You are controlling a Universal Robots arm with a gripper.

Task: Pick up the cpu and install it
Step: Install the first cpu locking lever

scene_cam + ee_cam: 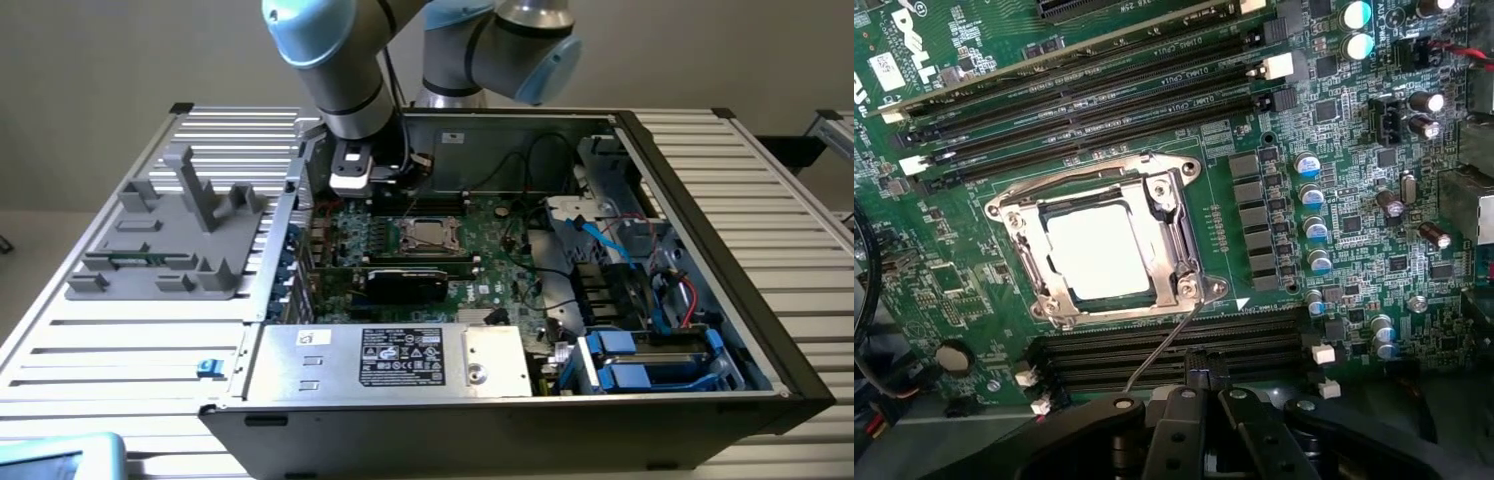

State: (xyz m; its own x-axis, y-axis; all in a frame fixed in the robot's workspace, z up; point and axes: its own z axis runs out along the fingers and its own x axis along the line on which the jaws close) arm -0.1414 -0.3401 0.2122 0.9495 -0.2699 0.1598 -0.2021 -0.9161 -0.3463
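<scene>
Cpu seated in its socket, jaws pressed together and holding nothing.
Exterior view: an open computer case (534, 425) lies on the slatted worktop (120, 350), with a grey fixture block (174, 240) on the exterior view's left. The arm (340, 60) reaches down into the case, its jaws over the far left part of the green motherboard (501, 250). The cpu (430, 235) sits in the socket near the board's middle, apart from the jaws, beyond a black card (407, 283) and a silver box (494, 360) with a black label. Wrist view: the cpu (1097, 252) lies flat inside the metal socket frame (1174, 210), its top shining bright. A thin wire lever (1164, 345) runs from the frame's corner across the memory slots (1154, 350) toward the closed, empty jaws.
</scene>
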